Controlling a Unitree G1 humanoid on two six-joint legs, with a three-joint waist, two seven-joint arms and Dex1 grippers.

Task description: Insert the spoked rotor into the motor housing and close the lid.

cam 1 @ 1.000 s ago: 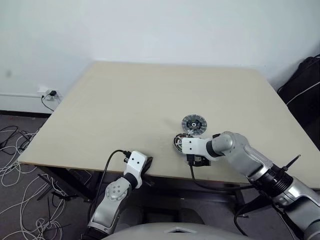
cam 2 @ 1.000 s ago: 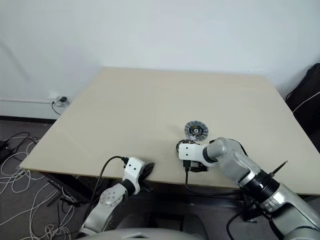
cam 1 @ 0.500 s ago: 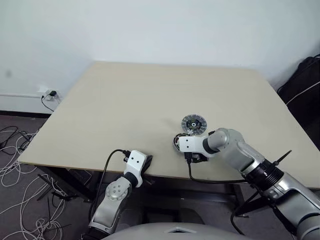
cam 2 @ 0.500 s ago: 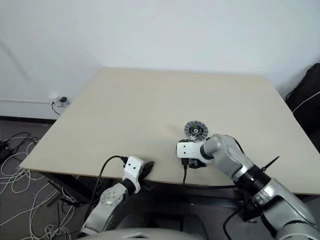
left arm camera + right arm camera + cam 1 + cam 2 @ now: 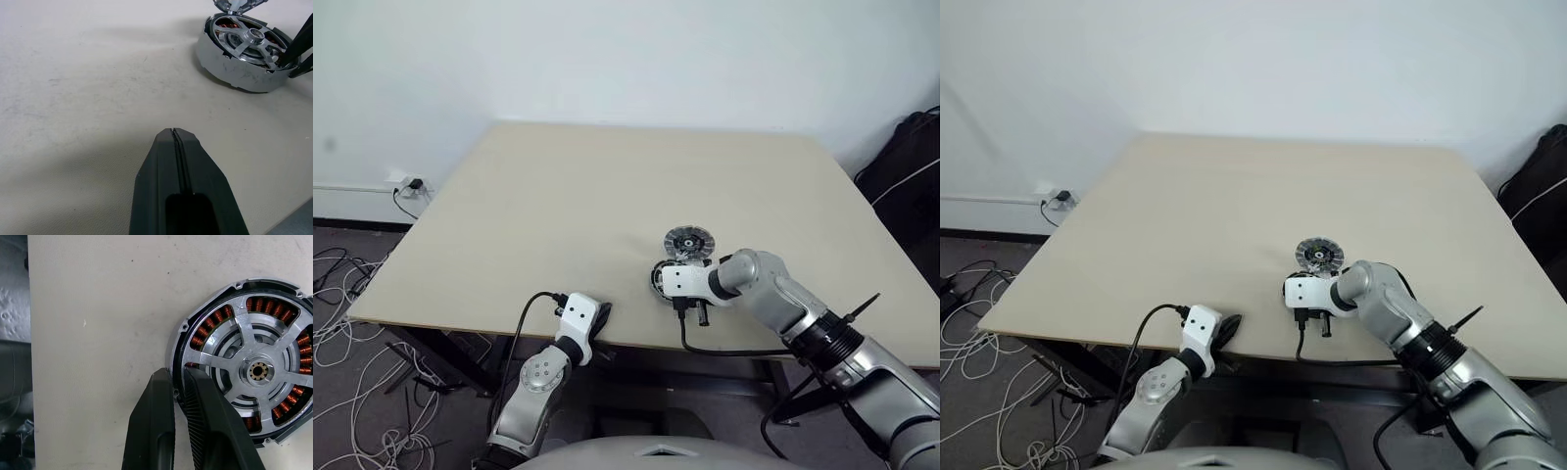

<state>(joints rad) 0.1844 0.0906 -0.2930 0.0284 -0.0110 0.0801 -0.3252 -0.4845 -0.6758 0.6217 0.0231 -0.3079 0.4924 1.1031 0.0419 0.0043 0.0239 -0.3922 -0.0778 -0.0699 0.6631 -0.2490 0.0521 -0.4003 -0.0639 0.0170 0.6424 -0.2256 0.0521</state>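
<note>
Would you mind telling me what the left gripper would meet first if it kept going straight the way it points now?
Probably only the bare table. The left gripper, fingers shut, aims low across it. The motor housing sits off to one side of that line, so it looks likely to be missed, though depth is hard to judge.

One motor housing, one spoked rotor (seated inside), one lid.

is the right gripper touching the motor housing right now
Touching. In the right wrist view the right gripper has its two fingers closed across the rim of the motor housing, one outside the wall, one inside.
</note>
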